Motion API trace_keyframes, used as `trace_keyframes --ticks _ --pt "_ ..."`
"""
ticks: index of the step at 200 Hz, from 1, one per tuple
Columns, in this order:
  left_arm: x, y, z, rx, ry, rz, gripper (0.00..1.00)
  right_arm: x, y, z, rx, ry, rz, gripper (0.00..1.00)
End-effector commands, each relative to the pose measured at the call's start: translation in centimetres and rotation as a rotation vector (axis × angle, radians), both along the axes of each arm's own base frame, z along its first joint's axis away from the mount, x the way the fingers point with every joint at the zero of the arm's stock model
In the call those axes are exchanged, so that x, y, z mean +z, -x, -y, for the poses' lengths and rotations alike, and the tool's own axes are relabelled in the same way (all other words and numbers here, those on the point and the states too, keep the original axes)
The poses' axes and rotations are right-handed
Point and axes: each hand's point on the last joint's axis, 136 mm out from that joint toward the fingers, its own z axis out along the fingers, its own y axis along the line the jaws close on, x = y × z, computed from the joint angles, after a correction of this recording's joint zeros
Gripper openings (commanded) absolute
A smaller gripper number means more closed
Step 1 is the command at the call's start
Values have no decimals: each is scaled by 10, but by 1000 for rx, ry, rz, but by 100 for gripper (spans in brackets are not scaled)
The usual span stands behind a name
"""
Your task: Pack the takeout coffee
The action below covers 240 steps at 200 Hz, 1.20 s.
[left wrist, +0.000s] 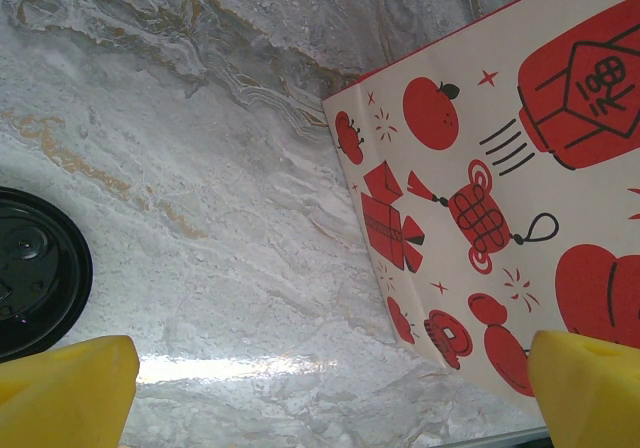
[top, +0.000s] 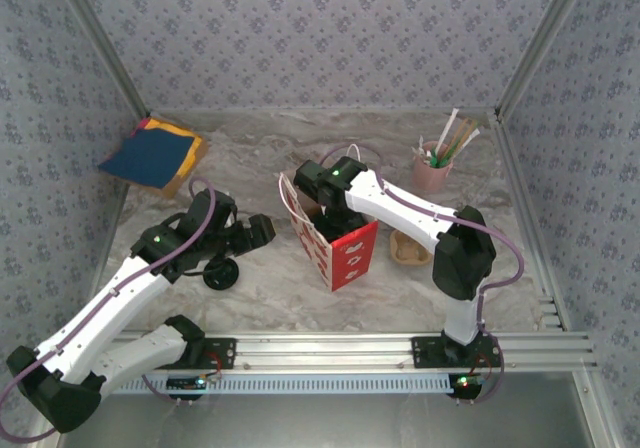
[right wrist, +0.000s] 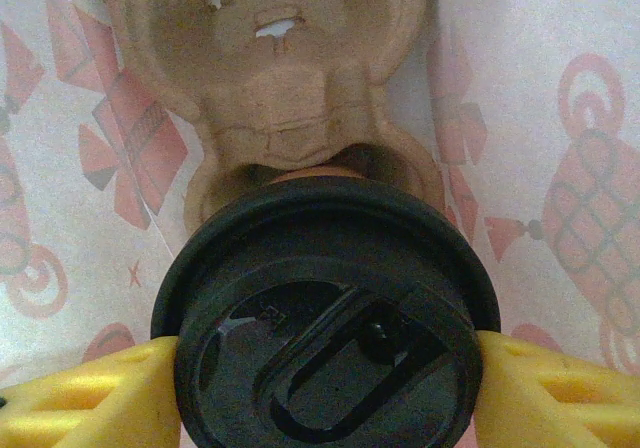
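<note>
The takeout coffee shows its round black lid from above, and a strip of brown cup peeks out past the lid's far edge. My right gripper is shut on it, a yellow finger pressed to each side of the lid. It hangs inside the red-and-white paper bag, above a tan pulp carrier lying in the bag. From above, the right gripper reaches down into the bag's open top. My left gripper is open just left of the bag, well above the table, with nothing between its fingers.
A loose black lid lies on the marble table by the left gripper, at the left edge of its wrist view. A pink cup of straws stands back right. A tan pulp piece lies right of the bag. Coloured cloths sit back left.
</note>
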Motion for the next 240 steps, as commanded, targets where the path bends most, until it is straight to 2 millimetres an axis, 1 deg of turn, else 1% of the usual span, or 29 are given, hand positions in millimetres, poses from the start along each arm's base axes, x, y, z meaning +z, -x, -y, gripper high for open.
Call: trace_keyframes --ticks 1,94,195,240 --pt "9 1 -4 14 12 11 100 -15 5 11 1 53 -33 68" --pt "10 1 -3 15 15 11 100 -19 6 11 -1 50 -35 68" --pt "12 0 -4 14 10 13 100 -37 9 14 -2 59 -48 68" --pt "11 0 -3 13 10 10 100 -39 10 16 -2 64 -52 68"
